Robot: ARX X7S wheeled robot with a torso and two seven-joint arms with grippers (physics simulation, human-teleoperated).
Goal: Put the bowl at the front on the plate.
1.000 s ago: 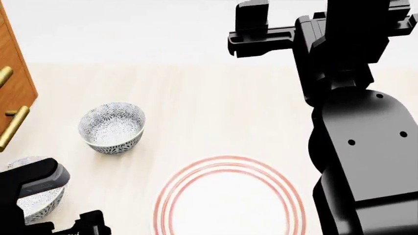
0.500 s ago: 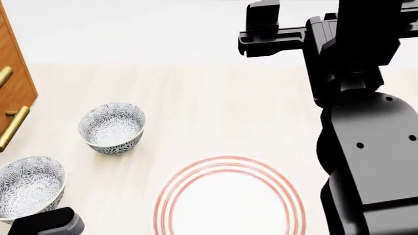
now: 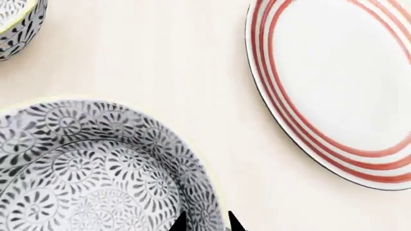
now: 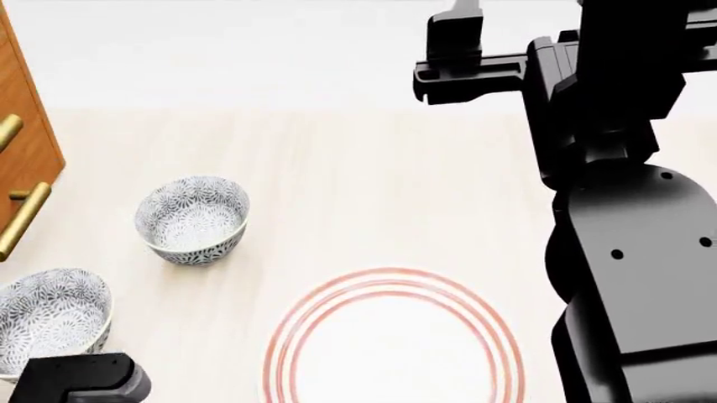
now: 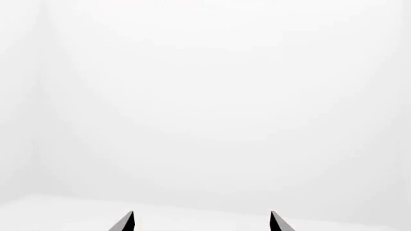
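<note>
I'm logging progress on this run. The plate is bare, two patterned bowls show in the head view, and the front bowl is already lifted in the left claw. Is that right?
Not quite. The front bowl is not lifted: it is out of the head view, below its lower edge, and the left wrist view shows the left claw only at its rim. The plate is bare, and two patterned bowls do show, both farther back.

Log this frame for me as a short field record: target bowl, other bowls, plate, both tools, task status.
target bowl: front left, upright on the table, empty
other bowls: two, both farther back, upright, apart from the first
plate: empty, right of the bowls
left tool: tips straddle the target bowl's rim; grip cannot be told
right tool: open, raised, facing blank white background
status: bowl not yet on plate
</note>
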